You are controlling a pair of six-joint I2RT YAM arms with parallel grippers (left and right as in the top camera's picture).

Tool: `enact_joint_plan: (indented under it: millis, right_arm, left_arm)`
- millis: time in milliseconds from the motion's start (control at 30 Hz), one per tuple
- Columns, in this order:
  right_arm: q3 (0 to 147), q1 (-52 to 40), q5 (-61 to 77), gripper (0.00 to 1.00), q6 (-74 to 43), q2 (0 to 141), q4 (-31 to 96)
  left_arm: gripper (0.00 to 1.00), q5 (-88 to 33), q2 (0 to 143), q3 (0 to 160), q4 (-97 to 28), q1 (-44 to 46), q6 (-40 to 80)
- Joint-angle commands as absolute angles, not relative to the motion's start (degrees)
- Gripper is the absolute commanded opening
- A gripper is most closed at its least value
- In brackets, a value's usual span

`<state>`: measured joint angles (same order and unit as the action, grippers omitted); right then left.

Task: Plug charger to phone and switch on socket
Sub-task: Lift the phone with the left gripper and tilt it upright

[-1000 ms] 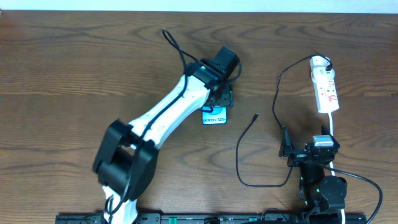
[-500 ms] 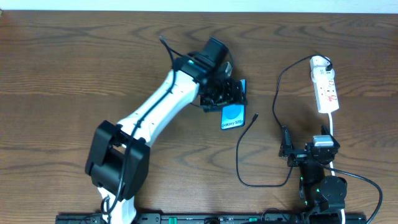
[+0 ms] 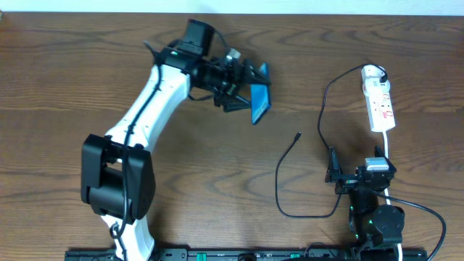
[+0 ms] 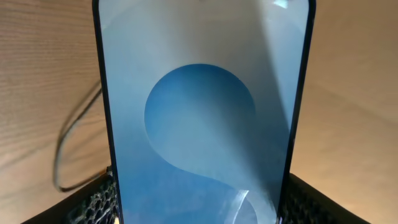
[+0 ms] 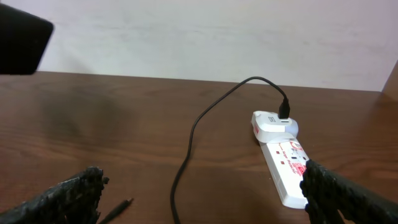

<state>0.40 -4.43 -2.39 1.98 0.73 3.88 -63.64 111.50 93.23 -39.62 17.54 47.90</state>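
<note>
While aloft, phone [image 4: 205, 112] edges between fingers [image 4: 96, 202]

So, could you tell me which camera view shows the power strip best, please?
The right wrist view: the socket appears large, with its red markings and the white adapter plugged in at its far end. The overhead view shows it whole but small. The left wrist view does not show it.

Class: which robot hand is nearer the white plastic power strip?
Right. The right hand sits open just short of the white plastic power strip; the left hand is far to its left, holding the slim blue-screened phone.
</note>
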Motion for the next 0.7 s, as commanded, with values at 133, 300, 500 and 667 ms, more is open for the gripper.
enact_joint_plan:
  millis: [133,300,500,667]
  right_arm:
    - [0.3,-4.7,-2.8,0.99,2.4,0.5,4.1]
    - [0.3,-4.7,-2.8,0.99,2.4,0.5,4.1]
    - [0.3,-4.7,-2.8,0.99,2.4,0.5,4.1]
    - [0.3,-4.7,-2.8,0.99,2.4,0.5,4.1]
  left_arm:
    - [0.75,-79.9,110.7,93.7,-32.4,13.5,58.3]
    - [0.75,-82.1,110.7,93.7,-29.2,12.5,65.3]
    - [0.75,-83.4,110.7,93.7,-29.1,12.5,70.6]
    - [0.75,-83.6,110.7,93.7,-29.0,12.4,71.5]
